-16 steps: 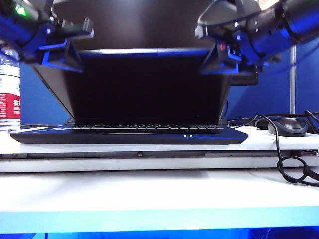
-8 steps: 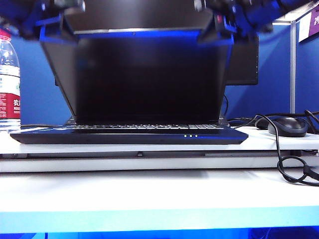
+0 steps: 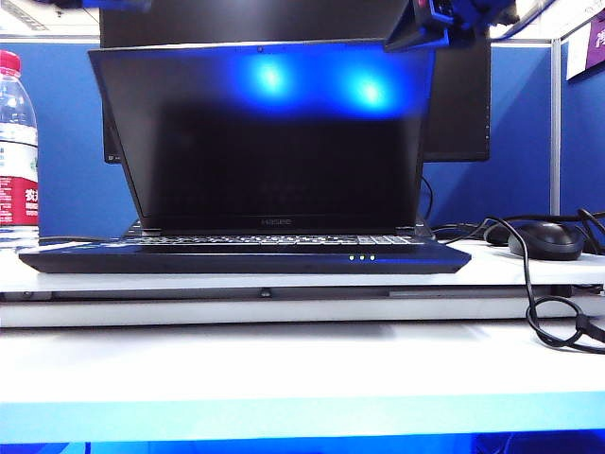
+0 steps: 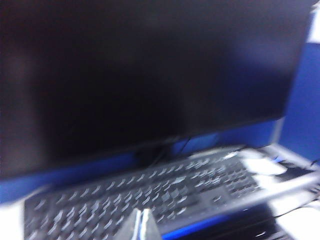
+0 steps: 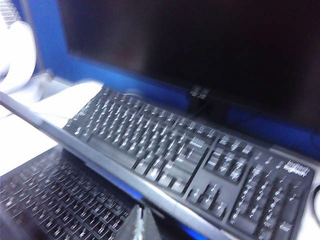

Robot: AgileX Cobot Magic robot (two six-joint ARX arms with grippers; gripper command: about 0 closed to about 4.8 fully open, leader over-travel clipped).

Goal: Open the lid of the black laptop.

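In the exterior view, the white table point(image 3: 302, 369) filled the foreground, and on a raised white shelf behind it sat the black laptop point(image 3: 244, 257), its wedge-shaped front edge toward the camera and three small lights showing near the middle right of that edge. The lid point(image 3: 265, 137) stood open, close to upright and leaning slightly back, its dark screen carrying two blue reflections near the top and a faint logo on the lower bezel. A water bottle point(image 3: 17, 151) stood at the laptop's left, and a black mouse point(image 3: 545, 240) with a looping black cable point(image 3: 553, 312) lay at its right. The right gripper point(image 3: 444, 21) appeared at the lid's upper right corner, at the top edge of the picture; whether it touched the lid could not be told. Only a sliver of blue at the top left hinted at the left arm. A larger black monitor point(image 3: 458, 104) rose behind the lid. The wrist views, both blurred, showed what the exterior view hid: a separate black keyboard point(image 5: 200, 155) lying beyond the lid's top edge, before the monitor's stand. The right wrist view also caught the laptop's own keys beneath that edge. In each wrist view the left gripper point(image 4: 141, 224) and right gripper's fingertips met in a narrow point, pressed together with nothing between them.
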